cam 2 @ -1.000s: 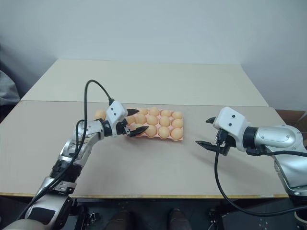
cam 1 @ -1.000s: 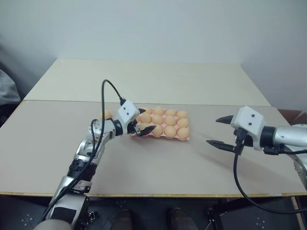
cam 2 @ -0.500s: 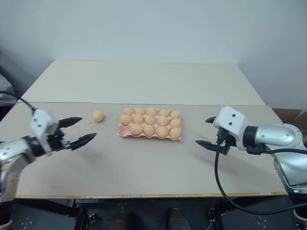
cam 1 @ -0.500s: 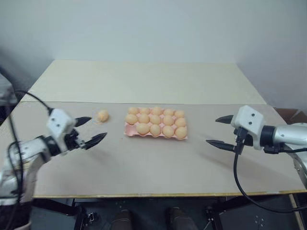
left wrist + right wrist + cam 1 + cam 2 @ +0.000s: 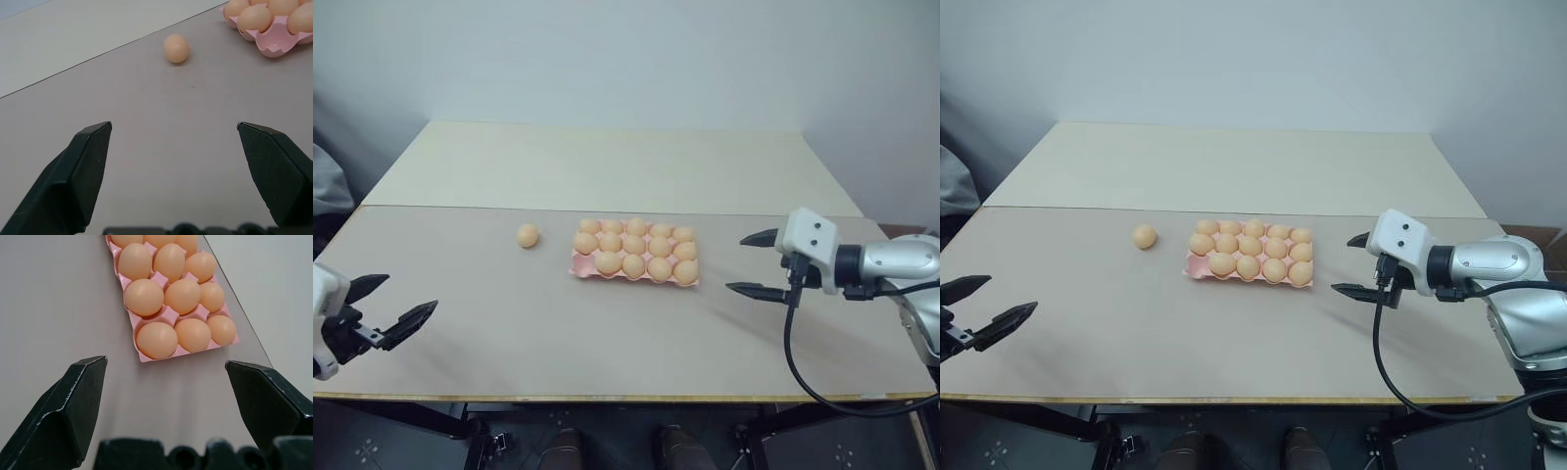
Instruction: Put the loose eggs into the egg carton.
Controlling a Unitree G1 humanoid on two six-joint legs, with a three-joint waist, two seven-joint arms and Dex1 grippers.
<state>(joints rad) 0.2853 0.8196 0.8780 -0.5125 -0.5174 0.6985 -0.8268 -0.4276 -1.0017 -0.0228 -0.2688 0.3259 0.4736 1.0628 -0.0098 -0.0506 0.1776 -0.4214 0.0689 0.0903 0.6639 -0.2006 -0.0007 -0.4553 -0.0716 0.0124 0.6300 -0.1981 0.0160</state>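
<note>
One loose egg [image 5: 528, 235], pale orange-tan, lies on the table just left of the egg carton [image 5: 576, 264]. It shows too in the left wrist view as the egg [image 5: 176, 48]. The pink carton [image 5: 143, 356] holds several eggs, and the cup at its near left corner looks empty. My left gripper [image 5: 411, 292] hangs open and empty over the table's near left edge, well short of the loose egg. To the right of the carton my right gripper [image 5: 734, 262] is open with nothing in it, pointing at the carton's right end.
The table [image 5: 607, 333] is two pale panels joined by a seam [image 5: 460, 207] behind the carton. A grey cloth [image 5: 328, 186] sits off the far left side. A black cable [image 5: 793, 362] loops down from my right wrist over the near edge.
My left arm has drawn back from the carton's left end to the table's near left edge, still open, uncovering the loose egg. The right gripper has hardly moved.
</note>
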